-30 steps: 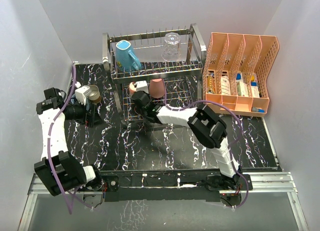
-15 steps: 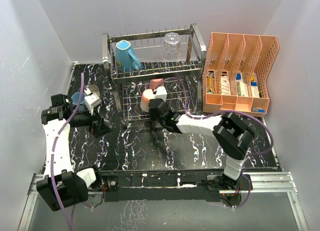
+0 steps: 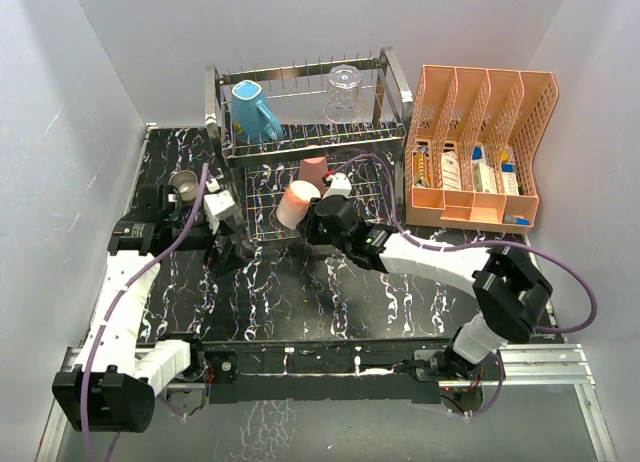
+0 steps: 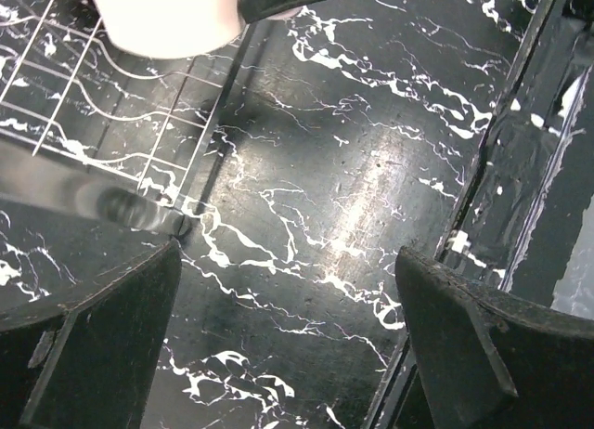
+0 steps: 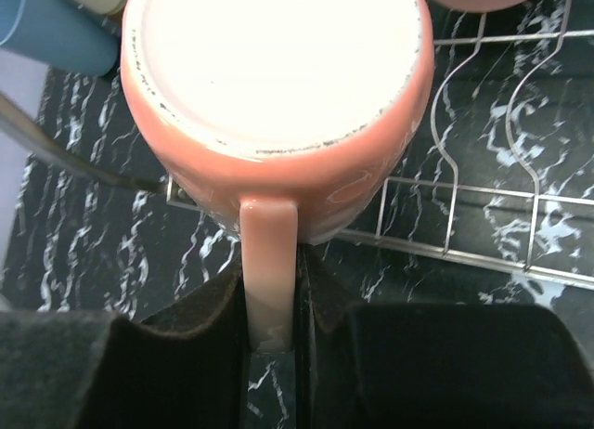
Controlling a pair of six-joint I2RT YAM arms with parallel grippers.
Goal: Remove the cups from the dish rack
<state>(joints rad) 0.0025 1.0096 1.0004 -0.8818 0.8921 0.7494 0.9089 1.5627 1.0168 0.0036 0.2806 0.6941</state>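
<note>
The dish rack (image 3: 390, 82) stands at the back centre. A teal handled mug (image 3: 255, 112) and a clear glass tumbler (image 3: 342, 92) sit on its upper tier. A salmon-red tumbler (image 3: 314, 170) is on the lower tier. My right gripper (image 3: 318, 217) is shut on the handle (image 5: 269, 253) of the pale pink mug (image 3: 297, 204), held bottom-up over the rack's front edge (image 5: 483, 197). The tan cup (image 3: 185, 185) stands on the table at the left. The light blue tumbler (image 5: 46, 34) shows only in the right wrist view. My left gripper (image 3: 235, 247) is open and empty by the rack's front left corner (image 4: 83, 201).
An orange perforated file organiser (image 3: 480, 147) with papers stands right of the rack. The black marbled table (image 3: 330, 302) runs to a metal rail at the near edge (image 3: 330, 360). White walls close in on both sides. The left arm's purple cable loops over the table's left part.
My right gripper has drawn the pink mug forward and to the right out of the lower tier. My left gripper has moved right, away from the tan cup, to the rack's front corner.
</note>
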